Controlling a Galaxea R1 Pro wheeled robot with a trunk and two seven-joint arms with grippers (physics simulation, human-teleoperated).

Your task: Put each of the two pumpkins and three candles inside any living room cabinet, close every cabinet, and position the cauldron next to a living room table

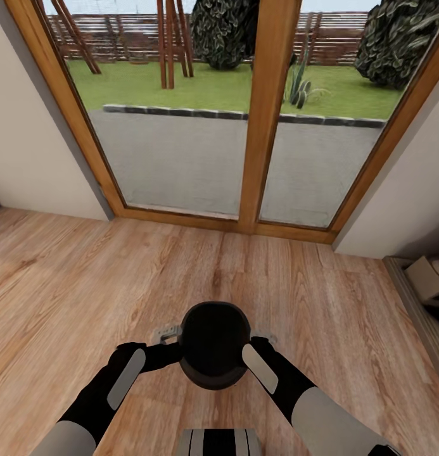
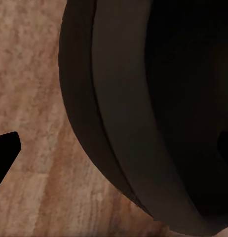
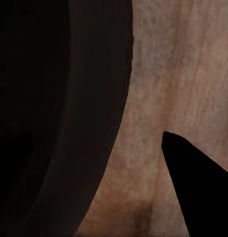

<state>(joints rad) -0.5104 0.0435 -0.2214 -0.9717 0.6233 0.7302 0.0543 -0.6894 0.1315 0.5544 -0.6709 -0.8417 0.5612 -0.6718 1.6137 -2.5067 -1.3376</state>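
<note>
While both tools stay partly in view, cauldron [image 1: 214, 344] between arms, rim in full view

A wooden plank floor [image 1: 86, 278] in warm brown fills the near ground; beyond it stands a glass door [image 1: 181, 158] in a light wooden frame [image 1: 267, 114], with one broad upright post in the middle; pale walls [image 1: 23, 145] flank it on both sides; outside lie a grey paved patio [image 1: 175, 164], a green lawn [image 1: 200, 88], dark bushes [image 1: 403, 38] and a slatted fence [image 1: 111, 31]; pale boxes [image 1: 428, 278] sit at the right edge.
</note>
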